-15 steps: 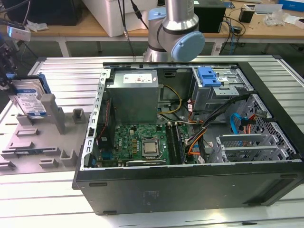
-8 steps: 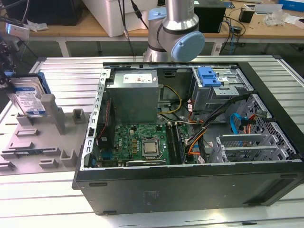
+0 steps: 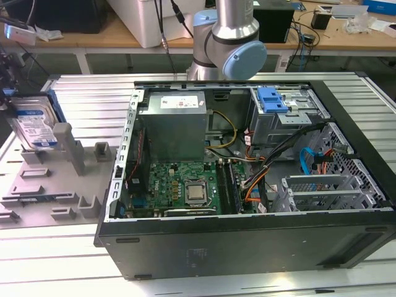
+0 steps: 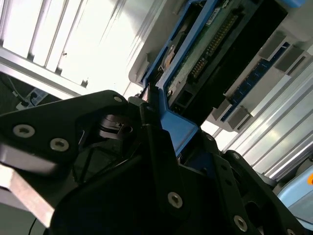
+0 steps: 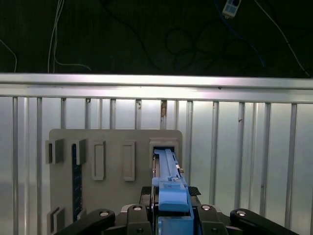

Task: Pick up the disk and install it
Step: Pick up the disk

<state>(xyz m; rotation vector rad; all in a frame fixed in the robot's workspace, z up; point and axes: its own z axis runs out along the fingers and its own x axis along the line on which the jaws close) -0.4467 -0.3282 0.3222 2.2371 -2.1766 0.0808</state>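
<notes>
disk [image 3: 36, 122] stood on edge in the grey fixture [image 3: 68, 179] at the exterior view's left, outside the pc case [image 3: 247, 247]. silver body, blue-white label, blue carrier rail. gripper [image 5: 171, 213] clamped on that rail.

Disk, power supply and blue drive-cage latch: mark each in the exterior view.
disk [image 3: 32, 122], exterior view, its blue-and-white label.
power supply [image 3: 175, 131], exterior view, grey side panel.
blue latch [image 3: 271, 99], exterior view, its top face.
</notes>
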